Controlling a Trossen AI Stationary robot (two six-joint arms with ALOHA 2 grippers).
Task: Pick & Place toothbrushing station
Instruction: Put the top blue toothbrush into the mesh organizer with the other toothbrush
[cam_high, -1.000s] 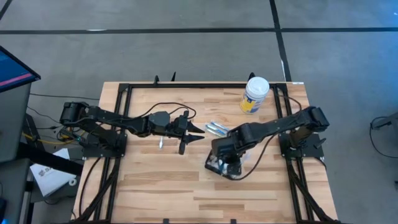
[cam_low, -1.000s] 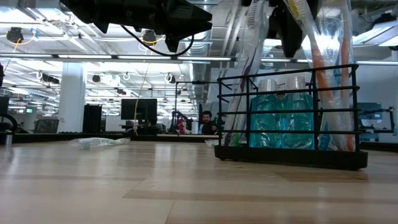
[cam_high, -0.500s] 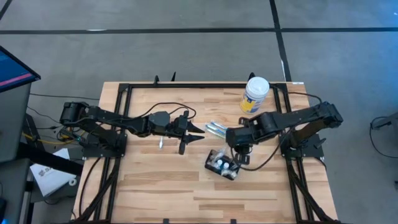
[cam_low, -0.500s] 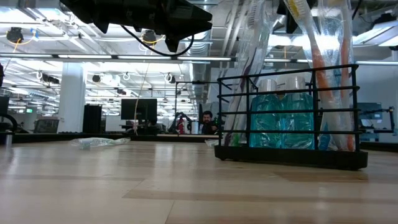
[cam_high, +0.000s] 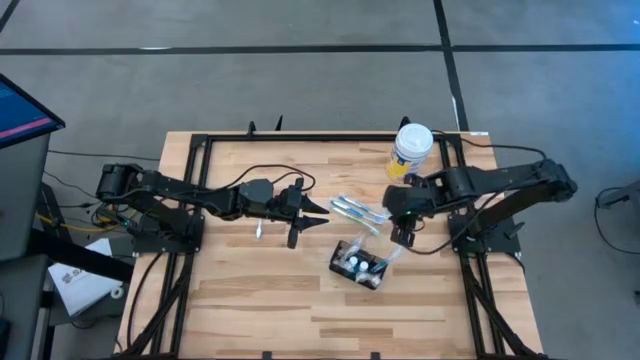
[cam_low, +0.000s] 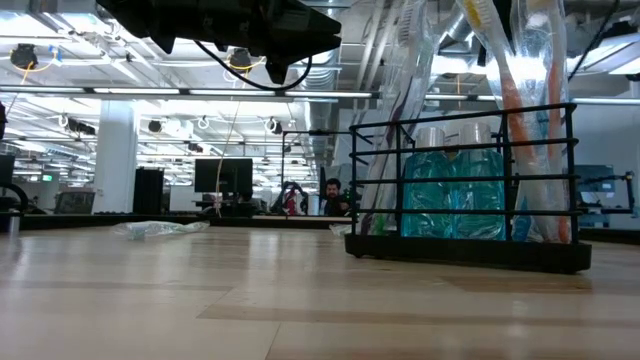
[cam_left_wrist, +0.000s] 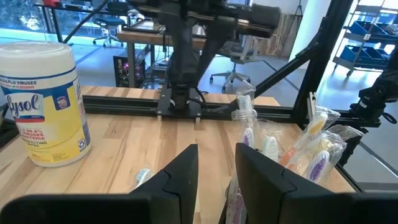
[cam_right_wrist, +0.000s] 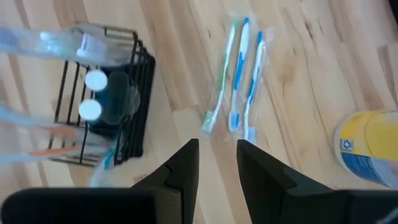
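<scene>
The toothbrushing station (cam_high: 359, 265), a small black wire rack, stood upright on the wooden counter (cam_high: 250, 290), a little toward my right arm's side of the middle. In it were two teal bottles with white caps (cam_right_wrist: 92, 94) and several toothbrushes in clear wrappers (cam_low: 520, 110) that leaned up and out past the rack's top rail. From table height the rack rested flat on its base, and nothing of mine touched it. My right fingers (cam_high: 404, 235) hung above the counter just beside the rack, on the side toward the white-lidded, yellow-labelled wipes tub (cam_high: 410, 152); they held nothing, with a narrow gap showing between the two dark fingers (cam_right_wrist: 186, 165) in my right wrist view. Three loose wrapped toothbrushes (cam_high: 358, 210) lay side by side on the counter between the rack and the tub, green and blue handles showing through the plastic. My left fingers (cam_high: 312, 214) waited in the air well apart from the rack, on the far side of the loose toothbrushes from my right arm, slightly parted and empty as well. Near them, farther from the rack, a small clear packet (cam_high: 258, 231) lay on the counter. The tub stood upright near the counter's back edge, well apart from the rack. Far behind the counter, in the room, a person (cam_low: 331, 196) sat among the desks.
</scene>
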